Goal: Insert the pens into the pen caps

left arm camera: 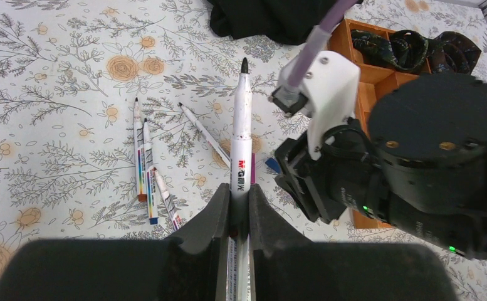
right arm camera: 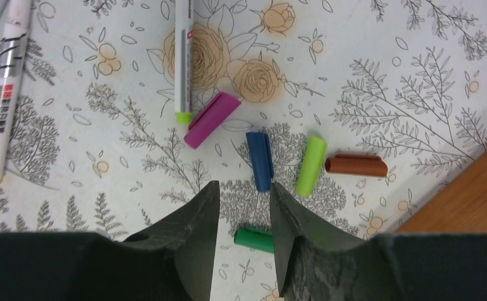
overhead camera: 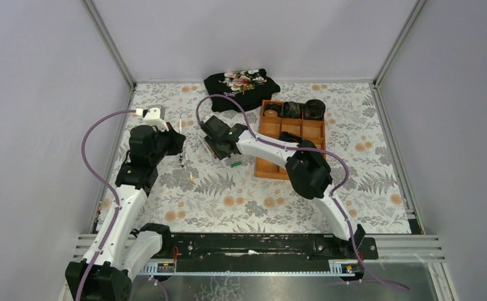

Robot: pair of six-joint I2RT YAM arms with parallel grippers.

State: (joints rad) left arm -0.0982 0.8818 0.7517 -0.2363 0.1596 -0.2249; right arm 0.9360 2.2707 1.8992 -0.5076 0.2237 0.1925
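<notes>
A floral-patterned table (overhead camera: pixel 278 207) stands between pale walls and a metal frame. Near its left edge the left gripper (left arm camera: pixel 239 191) pinches a white pen (left arm camera: pixel 241 132), whose long axis runs straight out from the fingers with its black tip aimed at the far edge. Mid-table, the right gripper (right arm camera: pixel 244 186) hangs with jaws spread over scattered pen caps (right arm camera: pixel 310 165). The blue cap (right arm camera: pixel 260 160) lies lengthwise just beyond its fingertips.

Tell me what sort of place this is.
Most likely a robot lab test cell: plain walls in a metal frame enclose a table under floral cloth, a left arm and right arm are bolted at its near edge, and pens, caps and an orange tray look staged.
</notes>
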